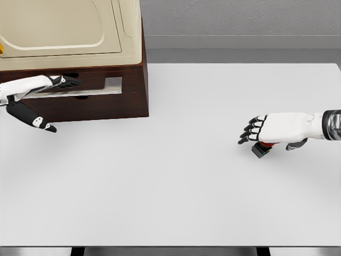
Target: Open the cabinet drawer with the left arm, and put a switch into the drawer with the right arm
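Cabinets: one, the brown cabinet (106, 101) with a cream top, at the table's far left.
Drawer handles: one, a silver handle (101, 88) on the cabinet front.
Tables: one white table (176, 186).
Switches: one switch (262, 150), small, red and dark, under a hand.
Hands: two, the left hand (45, 98) and the right hand (272, 129).

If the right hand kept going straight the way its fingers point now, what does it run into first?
Nothing, by this view: the right hand points left across bare white table. The cabinet sits farther back, seemingly off that line, though depth is uncertain.
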You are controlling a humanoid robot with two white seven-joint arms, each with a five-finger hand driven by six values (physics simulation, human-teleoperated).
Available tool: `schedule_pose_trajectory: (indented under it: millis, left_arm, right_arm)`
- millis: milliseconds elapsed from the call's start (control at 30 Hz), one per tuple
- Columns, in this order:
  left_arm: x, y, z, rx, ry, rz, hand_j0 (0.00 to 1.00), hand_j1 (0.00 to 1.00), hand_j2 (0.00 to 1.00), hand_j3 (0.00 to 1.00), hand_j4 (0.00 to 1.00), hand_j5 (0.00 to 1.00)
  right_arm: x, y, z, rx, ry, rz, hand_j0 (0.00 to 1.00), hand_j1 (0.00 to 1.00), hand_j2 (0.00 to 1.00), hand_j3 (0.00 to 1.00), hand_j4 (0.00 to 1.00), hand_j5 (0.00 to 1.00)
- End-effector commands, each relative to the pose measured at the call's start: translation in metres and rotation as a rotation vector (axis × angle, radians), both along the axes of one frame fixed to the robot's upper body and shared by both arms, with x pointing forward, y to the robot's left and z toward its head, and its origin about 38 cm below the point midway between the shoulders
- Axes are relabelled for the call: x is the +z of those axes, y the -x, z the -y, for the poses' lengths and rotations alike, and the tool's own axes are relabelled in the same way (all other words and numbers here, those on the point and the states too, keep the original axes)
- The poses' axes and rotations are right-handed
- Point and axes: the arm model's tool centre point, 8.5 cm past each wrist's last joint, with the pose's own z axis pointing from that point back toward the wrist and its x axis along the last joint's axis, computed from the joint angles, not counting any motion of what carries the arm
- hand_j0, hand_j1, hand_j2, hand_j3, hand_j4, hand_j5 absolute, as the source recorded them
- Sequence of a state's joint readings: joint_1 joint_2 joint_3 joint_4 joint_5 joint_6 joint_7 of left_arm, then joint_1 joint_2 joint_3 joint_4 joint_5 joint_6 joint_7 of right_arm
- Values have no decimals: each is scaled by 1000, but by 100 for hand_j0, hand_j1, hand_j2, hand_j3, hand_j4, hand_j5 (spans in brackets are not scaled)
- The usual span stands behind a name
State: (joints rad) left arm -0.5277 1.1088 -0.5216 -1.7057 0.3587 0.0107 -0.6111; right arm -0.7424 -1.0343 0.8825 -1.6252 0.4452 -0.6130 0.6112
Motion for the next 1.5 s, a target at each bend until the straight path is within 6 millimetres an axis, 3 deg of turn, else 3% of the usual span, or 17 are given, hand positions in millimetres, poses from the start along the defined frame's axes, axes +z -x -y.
schedule_pose_trajectory:
  millis: [0,267,400,1133,1467]
  left_arm:
    - [-3,1,1,-4,-2,-8,100,100,100,100,100,100]
    - [-6,4,3,-32,-6,-6,100,100,100,100,100,100]
    - [-12,11,14,-96,-7,-5,100,100,100,100,100,100]
    - [-2,31,3,-177,-15,1,100,100,100,100,100,100]
    - [-2,40,-3,-209,-13,-7,100,100,100,100,100,100]
  right_arm:
    - [1,0,1,-3,-2,1,100,100,100,100,100,100]
    - [-6,1,-1,3,11,-12,100,100,100,100,100,100]
    - [-7,-2,5,-19,14,-13,100,100,100,100,100,100]
    - [-9,-5,4,-26,6,-17,96,96,96,96,96,96]
    - [-9,-5,5,-27,6,-17,81,81,81,81,81,81]
